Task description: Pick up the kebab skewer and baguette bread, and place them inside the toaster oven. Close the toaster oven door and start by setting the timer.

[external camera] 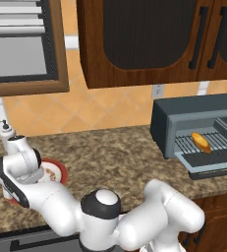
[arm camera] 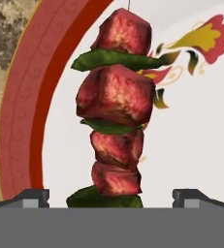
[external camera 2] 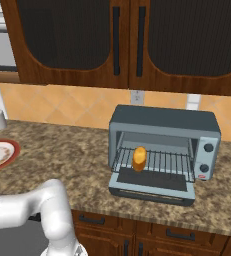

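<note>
Pincer [arm camera: 111, 197] hangs spread wide over the plate [arm camera: 196, 145], fingertips [arm camera: 33, 197] flanking the kebab skewer [arm camera: 116, 111]; its long axis runs crosswise between them, directly ahead.

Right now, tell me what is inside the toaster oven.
Inside the boxy dark blue-grey toaster oven, door down, a small golden-orange baguette loaf lies on the wire rack. Nothing else shows there; the casing hides the space behind the knobs.

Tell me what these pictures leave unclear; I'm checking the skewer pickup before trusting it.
- Skewer: hand view, lower end cut off at the bottom edge, between the open gripper; contact can't be told.
- Plate: left base view, largely hidden by the arm; skewer not discernible there.
- Oven dials: right base view, too small to read.
- Oven: left base view, right side cut off by the edge.
</note>
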